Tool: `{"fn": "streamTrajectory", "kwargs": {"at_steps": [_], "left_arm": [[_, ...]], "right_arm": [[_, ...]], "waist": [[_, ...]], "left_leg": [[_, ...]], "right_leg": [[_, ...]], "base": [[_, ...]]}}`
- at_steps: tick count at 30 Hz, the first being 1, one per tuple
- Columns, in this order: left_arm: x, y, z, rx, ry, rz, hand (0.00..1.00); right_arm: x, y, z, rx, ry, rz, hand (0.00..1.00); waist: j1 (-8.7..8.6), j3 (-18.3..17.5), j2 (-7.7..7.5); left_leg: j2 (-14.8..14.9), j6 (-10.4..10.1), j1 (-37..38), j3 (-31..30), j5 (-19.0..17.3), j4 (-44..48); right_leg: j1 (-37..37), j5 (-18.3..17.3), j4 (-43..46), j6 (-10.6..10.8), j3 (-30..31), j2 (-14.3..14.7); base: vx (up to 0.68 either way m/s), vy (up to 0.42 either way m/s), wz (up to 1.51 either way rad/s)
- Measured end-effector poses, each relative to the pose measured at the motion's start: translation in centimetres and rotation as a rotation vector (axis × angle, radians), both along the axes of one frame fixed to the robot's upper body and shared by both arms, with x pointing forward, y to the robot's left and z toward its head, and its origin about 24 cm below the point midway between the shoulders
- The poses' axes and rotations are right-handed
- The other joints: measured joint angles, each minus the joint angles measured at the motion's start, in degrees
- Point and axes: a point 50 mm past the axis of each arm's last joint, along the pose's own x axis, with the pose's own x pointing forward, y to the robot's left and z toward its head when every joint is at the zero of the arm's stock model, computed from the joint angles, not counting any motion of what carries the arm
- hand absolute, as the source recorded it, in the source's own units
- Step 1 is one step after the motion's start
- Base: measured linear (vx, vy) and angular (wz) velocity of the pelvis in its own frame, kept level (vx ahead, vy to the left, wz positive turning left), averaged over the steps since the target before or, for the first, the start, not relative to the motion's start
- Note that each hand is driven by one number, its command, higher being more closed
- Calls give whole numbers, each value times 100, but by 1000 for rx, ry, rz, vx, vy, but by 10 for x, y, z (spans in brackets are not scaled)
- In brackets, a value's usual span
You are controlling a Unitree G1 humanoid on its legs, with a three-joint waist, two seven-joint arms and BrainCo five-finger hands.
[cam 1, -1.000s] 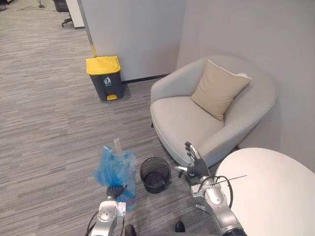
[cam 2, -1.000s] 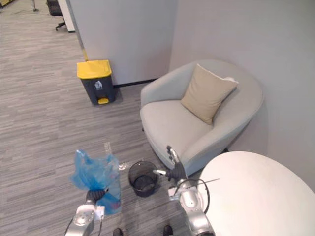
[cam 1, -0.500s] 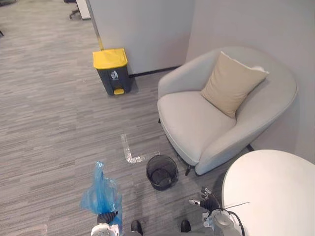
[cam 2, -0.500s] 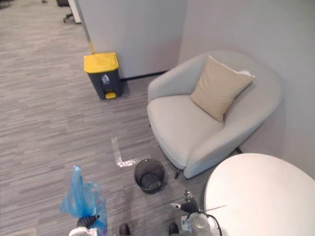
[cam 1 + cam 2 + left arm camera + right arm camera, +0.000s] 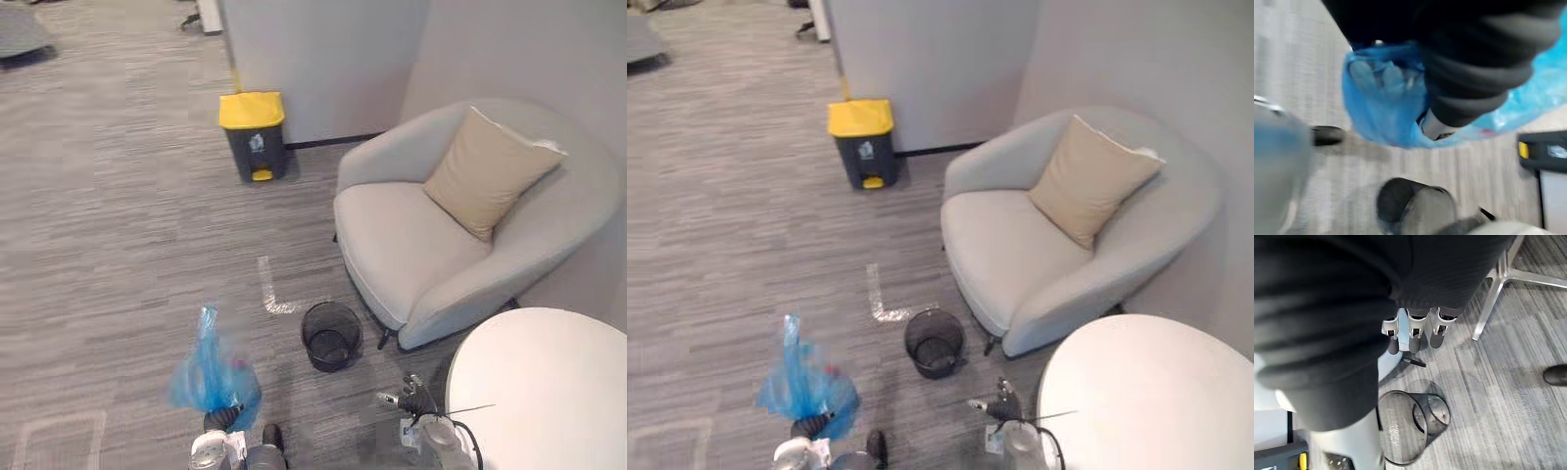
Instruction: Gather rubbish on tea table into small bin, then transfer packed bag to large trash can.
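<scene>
Blue bag [image 5: 211,377]: clamped in the left hand [image 5: 223,421], off the floor, to the left of the small bin [image 5: 331,336] and well apart from the large trash can [image 5: 255,135].
Left hand: fingers curled on the gathered plastic; in the left wrist view they show blurred through the blue film.
Right hand [image 5: 409,397]: low beside the edge of the round white table [image 5: 549,392]; fingers [image 5: 1410,330] straight and apart, holding nothing.
Small bin: black mesh, upright on the floor in front of the armchair [image 5: 431,245].
Large trash can: dark body, yellow lid shut, against the wall.
Markings: a white pictogram on the front of the large trash can, too small to read.
Change since half a second ago: the whole scene has shifted right, so the camera moved; the bag remains in the left hand and the right hand remains by the table.
Cut off: both hands sit at the lower picture edge; the bag is blurred.
Other: a tan cushion [image 5: 490,171] on the armchair; an L-shaped tape mark [image 5: 270,294] on the floor.
</scene>
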Motion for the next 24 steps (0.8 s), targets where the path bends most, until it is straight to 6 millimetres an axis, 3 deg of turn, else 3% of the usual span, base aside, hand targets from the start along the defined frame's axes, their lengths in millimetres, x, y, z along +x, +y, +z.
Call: {"fn": "streamTrajectory", "kwargs": {"at_steps": [2,3,4,5,6,7,10,11,12,13,14,18,20,24], "left_arm": [[1,-7,0,-20,2,2,100],[2,-7,0,-22,-2,0,100],[5,-10,0,-30,-4,-3,100],[7,-10,2,-29,-14,-5,100],[7,-9,3,-25,-18,-2,100],[8,-11,3,-31,-25,-4,100],[8,-19,0,-45,-5,-44,100],[8,-19,0,-42,2,-54,100],[6,-14,-1,-24,8,-62,100],[5,-9,-1,-5,18,-80,100],[3,-4,-2,19,31,-107,100],[-6,6,-5,50,65,-122,100],[-8,8,-5,53,74,-119,100],[-11,13,-6,63,84,-113,100]], "right_arm": [[-10,2,-5,18,29,-30,0],[-10,4,-5,25,28,-33,0],[-9,8,-5,42,25,-49,0],[-9,7,-4,46,18,-71,0],[-10,6,-2,44,2,-83,0],[-10,2,0,34,-11,-89,0],[-19,-2,-5,29,17,-110,0],[-21,-4,-6,32,27,-127,0],[-24,3,-8,54,40,-134,0],[-26,6,-9,62,44,-133,0],[-26,7,-10,66,48,-134,0],[-34,6,-17,60,107,-129,0],[-36,7,-20,62,131,-126,0],[-39,1,-21,64,139,-165,0]], "waist": [[13,20,88],[13,26,40],[9,109,-90],[1,121,-147],[-37,169,-284],[-74,157,-268],[-129,146,-215],[-148,143,-237],[-139,51,-384],[-132,43,-377],[-159,-13,-481],[-155,-29,-507],[-139,-25,-511],[-132,40,-648]], "left_leg": [[70,-205,38,-263,478,-352],[68,-298,71,-192,417,-462],[11,-25,66,131,45,-65],[-61,132,67,354,-203,429],[-110,208,115,597,-677,981],[-63,173,215,780,-1116,1283],[41,46,511,1073,-1743,1461],[-60,-8,604,1097,-1748,1218],[-283,59,699,1082,-1521,740],[-393,110,760,1050,-1401,519],[-532,189,819,995,-1268,270],[-797,311,869,835,-1198,155],[-896,379,927,797,-1294,141],[-1234,595,1030,523,-1568,216]], "right_leg": [[15,53,17,-130,-442,52],[19,63,-23,-235,-588,-24],[13,87,-5,-259,-735,-168],[16,121,4,-251,-811,-302],[7,166,-20,-200,-915,-464],[3,260,-92,-152,-1049,-565],[22,406,-163,61,-1406,-774],[29,447,-203,149,-1443,-803],[73,580,-513,157,-1423,-874],[134,689,-690,180,-1419,-887],[217,836,-917,211,-1395,-913],[459,1075,-1237,296,-1426,-1029],[505,984,-1158,299,-1458,-1112],[382,371,-83,369,-1577,-1645]], "base": [[-269,-109,85],[-249,-36,70],[-194,11,59],[-205,-5,77],[-169,6,79],[-154,44,73],[-110,208,67],[-107,243,55],[-70,180,29],[-21,181,24],[13,146,22],[28,152,20],[40,87,19],[51,75,31]]}}
